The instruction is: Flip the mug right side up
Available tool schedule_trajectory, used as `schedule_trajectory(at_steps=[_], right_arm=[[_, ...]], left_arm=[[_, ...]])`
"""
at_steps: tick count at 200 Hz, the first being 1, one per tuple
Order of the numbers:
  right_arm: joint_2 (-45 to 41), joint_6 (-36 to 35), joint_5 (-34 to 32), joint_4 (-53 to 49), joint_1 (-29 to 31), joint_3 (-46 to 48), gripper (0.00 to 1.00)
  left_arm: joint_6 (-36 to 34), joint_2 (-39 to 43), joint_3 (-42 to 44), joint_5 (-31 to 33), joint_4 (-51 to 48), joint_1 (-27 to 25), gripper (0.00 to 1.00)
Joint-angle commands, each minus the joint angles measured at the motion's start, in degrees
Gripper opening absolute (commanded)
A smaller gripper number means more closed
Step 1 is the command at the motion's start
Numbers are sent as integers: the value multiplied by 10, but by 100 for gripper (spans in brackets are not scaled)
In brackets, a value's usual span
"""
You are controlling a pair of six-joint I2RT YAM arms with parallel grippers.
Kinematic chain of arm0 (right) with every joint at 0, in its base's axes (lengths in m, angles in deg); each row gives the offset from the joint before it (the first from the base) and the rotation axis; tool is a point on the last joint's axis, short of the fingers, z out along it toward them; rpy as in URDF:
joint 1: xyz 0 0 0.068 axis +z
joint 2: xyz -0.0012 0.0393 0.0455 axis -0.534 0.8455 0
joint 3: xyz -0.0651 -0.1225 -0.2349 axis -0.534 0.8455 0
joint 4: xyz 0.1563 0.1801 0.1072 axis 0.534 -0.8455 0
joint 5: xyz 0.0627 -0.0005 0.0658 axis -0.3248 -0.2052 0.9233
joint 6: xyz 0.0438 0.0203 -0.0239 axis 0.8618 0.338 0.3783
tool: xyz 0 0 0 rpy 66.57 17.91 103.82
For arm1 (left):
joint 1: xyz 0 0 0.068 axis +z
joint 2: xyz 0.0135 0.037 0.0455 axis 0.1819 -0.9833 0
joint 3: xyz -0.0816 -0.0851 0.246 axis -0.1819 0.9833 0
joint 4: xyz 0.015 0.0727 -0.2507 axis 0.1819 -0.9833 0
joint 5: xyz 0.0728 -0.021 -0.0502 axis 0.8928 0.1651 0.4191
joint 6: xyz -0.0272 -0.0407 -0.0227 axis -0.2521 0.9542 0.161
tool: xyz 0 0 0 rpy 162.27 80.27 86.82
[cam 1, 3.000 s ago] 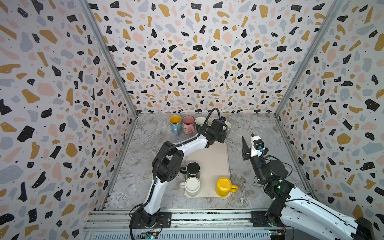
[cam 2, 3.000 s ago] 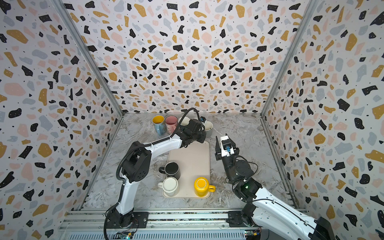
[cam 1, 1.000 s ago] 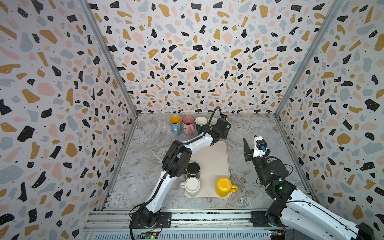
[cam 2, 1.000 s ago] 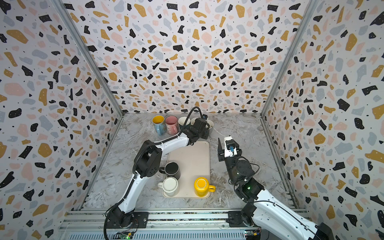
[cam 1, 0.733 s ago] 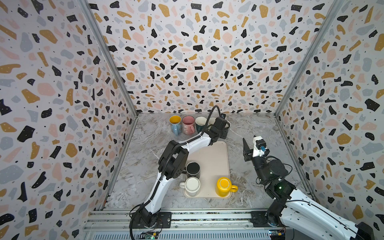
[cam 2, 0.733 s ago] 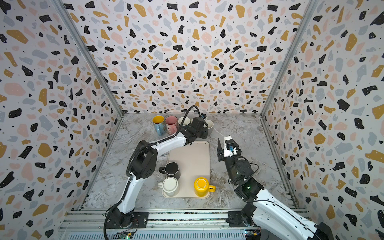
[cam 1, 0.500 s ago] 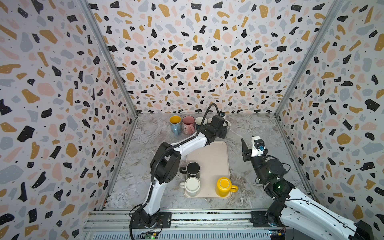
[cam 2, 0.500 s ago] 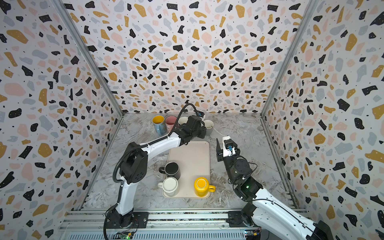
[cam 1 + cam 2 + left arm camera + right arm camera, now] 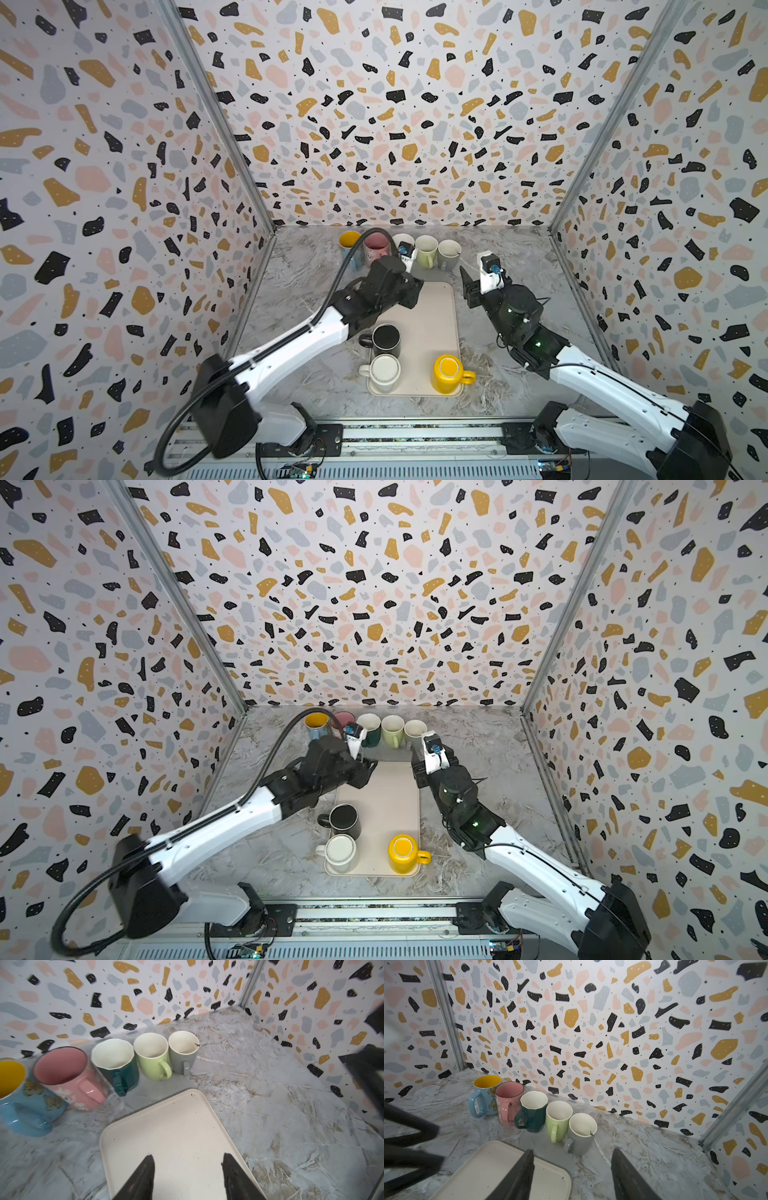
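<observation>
The grey mug (image 9: 182, 1057) is seen upright, mouth up, on the table (image 9: 270, 1095) at the end of the row by the back wall, just beside the light green mug (image 9: 152, 1061). The left gripper (image 9: 188, 1156) is held over the far end of the tray (image 9: 166, 1126), fingers parted and nothing between them. The right gripper (image 9: 573, 1150) is also spread and empty, by the tray's far corner and apart from the mugs.

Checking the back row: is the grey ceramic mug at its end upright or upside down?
Upright. The grey ceramic mug stands on its base, open mouth and white inside facing up.
</observation>
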Motion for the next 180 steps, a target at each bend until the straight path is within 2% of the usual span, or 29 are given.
schedule_trajectory(at_steps=[1, 30, 60, 91, 121, 149, 180], right_arm=[[48, 57, 26, -65, -11, -78, 62], [109, 121, 68, -102, -30, -149, 63], [126, 148, 99, -89, -34, -137, 63], [128, 163, 98, -105, -45, -124, 64], [118, 173, 108, -95, -53, -102, 64], [116, 175, 113, -92, -62, -91, 64], [127, 175, 114, -94, -70, -89, 64]], left_arm=[[71, 76, 44, 32, -15, 19, 57], [217, 173, 80, -51, -17, 104, 57], [359, 238, 112, -122, 7, 184, 62], [470, 227, 145, -249, 21, 273, 59], [577, 182, 208, -367, 73, 323, 53], [623, 158, 224, -383, 65, 330, 55], [660, 158, 222, -350, 1, 345, 55]])
